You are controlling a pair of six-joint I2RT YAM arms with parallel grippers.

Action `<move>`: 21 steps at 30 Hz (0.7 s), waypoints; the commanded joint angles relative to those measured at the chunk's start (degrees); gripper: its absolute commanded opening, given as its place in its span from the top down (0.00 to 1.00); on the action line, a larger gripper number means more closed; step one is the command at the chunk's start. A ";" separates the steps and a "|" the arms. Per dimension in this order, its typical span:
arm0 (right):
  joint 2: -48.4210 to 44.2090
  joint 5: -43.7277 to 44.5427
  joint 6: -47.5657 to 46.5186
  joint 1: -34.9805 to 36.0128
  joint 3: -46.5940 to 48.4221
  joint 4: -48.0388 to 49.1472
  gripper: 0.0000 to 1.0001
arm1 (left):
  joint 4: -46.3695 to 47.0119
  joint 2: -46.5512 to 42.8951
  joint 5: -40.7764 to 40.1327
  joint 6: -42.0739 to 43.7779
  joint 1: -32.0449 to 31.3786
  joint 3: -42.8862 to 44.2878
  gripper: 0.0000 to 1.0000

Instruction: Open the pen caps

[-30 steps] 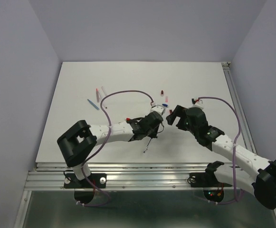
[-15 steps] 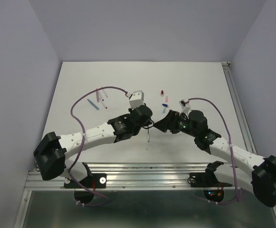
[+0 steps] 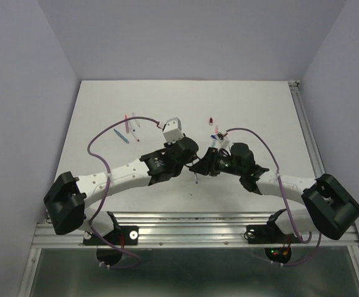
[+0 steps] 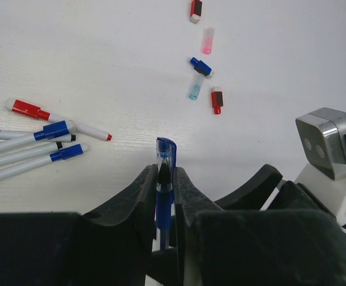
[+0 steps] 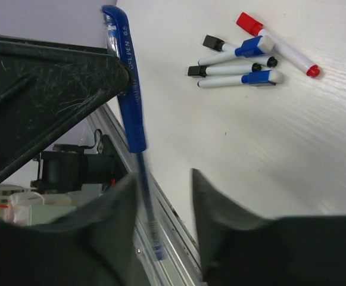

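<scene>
My left gripper (image 4: 165,170) is shut on a blue gel pen (image 4: 163,199) and holds it off the table. The pen's clear cap with a blue clip (image 4: 167,148) sticks out beyond the fingertips. In the right wrist view the same pen (image 5: 138,161) runs down between the fingers of my right gripper (image 5: 164,176). Those fingers stand apart, the thin barrel against the left finger (image 5: 122,196) and a gap to the other. From above, the two grippers (image 3: 191,162) (image 3: 202,167) meet at mid-table.
Several loose caps lie on the table beyond the grippers: red (image 4: 216,100), blue (image 4: 200,65), pink (image 4: 207,40), light blue (image 4: 194,89). Several capped markers (image 4: 41,137) lie to the left, also shown in the right wrist view (image 5: 238,65). The metal table rail (image 3: 185,218) runs along the near edge.
The left arm swung round and now holds the pen upright. My right gripper moved left to meet it, and its jaws narrowed around the barrel.
</scene>
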 commanded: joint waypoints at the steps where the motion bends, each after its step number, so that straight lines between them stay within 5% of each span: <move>1: 2.27 -2.93 2.49 1.74 3.45 7.77 0.69 | 1.01 -0.14 -3.41 -1.88 -0.02 2.03 1.00; 3: 2.80 -3.90 4.17 2.18 2.22 11.20 0.98 | 2.24 0.12 -5.43 -0.83 0.86 1.94 1.00; 10: -1.05 -5.58 8.03 9.38 -5.15 11.03 0.99 | 11.36 7.05 0.62 4.35 14.99 4.22 1.00; 14: -7.12 -3.21 10.50 12.90 -10.43 11.12 0.99 | 14.64 11.80 2.28 7.77 18.43 7.21 1.00; 21: -16.62 7.77 6.91 13.08 -8.77 -4.68 0.99 | 14.82 11.91 12.11 10.16 19.58 7.49 0.98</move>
